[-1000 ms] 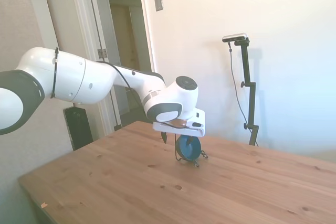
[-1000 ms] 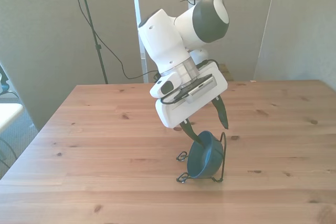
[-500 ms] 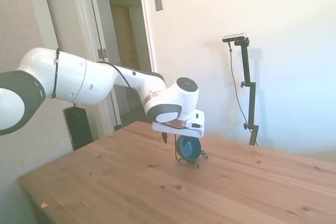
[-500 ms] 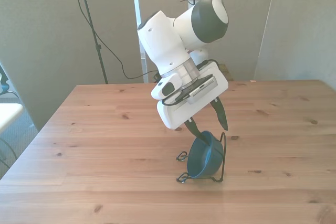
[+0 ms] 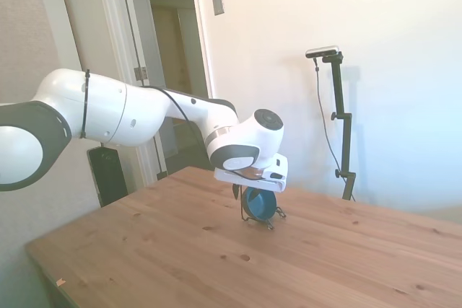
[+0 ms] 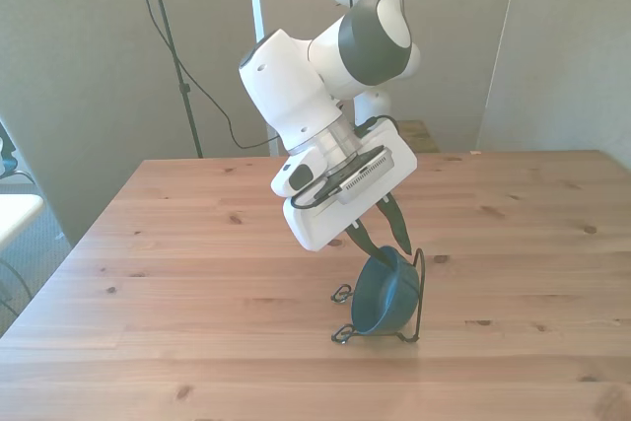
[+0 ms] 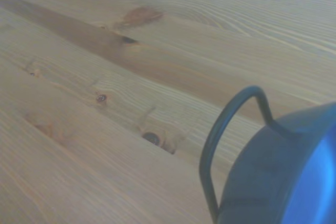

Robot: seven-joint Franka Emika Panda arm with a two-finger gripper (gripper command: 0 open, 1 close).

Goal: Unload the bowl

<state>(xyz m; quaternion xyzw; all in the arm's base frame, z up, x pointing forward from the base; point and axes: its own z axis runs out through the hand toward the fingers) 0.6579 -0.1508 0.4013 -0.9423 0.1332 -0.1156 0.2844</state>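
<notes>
The small blue bowl [image 6: 380, 298] rests tilted on its side in a thin black wire stand [image 6: 420, 288] on the wooden table [image 6: 197, 273]. My gripper [image 6: 388, 251] hangs just above the bowl's upper rim, open, its two dark fingers [image 6: 360, 241] spread on either side of the rim. I cannot tell whether they touch it. In the side view the bowl [image 5: 258, 205] shows under the white hand, with one finger [image 5: 236, 191] beside it. The wrist view shows the bowl's wall [image 7: 283, 177] and a loop of the stand [image 7: 220, 129] close up.
Bare wood lies all around the stand. A doorway [image 5: 170, 70] stands behind the arm in the side view. A black tripod leg with a cable [image 6: 173, 56] rises behind the table's far corner on the front view's left.
The arm and hand have shifted a little toward the front view's left, and the fingers have closed partway toward each other at the rim. The bowl and stand have not moved.
</notes>
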